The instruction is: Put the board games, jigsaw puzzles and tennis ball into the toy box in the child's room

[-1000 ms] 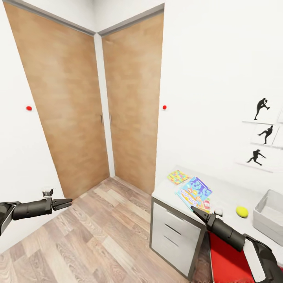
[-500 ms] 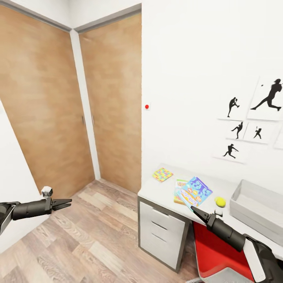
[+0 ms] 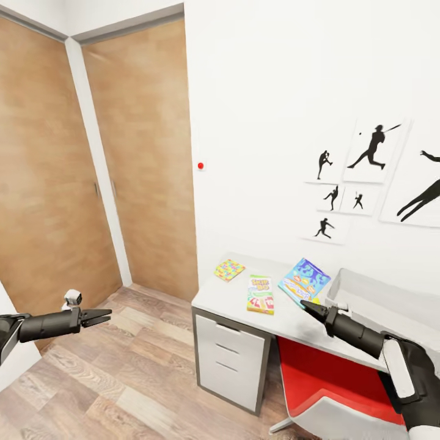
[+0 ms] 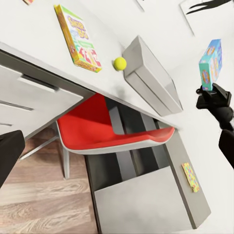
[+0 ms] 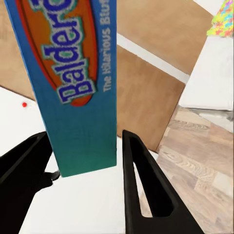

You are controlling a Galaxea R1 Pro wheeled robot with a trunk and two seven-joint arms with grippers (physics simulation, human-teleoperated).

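Swinging rightward, the head view now brings the table (image 3: 293,324) and toy box (image 3: 366,293) closer to centre, while the right gripper (image 3: 304,304) stays clenched on the blue board game (image 3: 304,280) short of the bin and the left gripper (image 3: 105,315) hangs empty, its jaws wide open.

"Balder…", "The Hilarious Blu…" on blue board game (image 5: 73,87)
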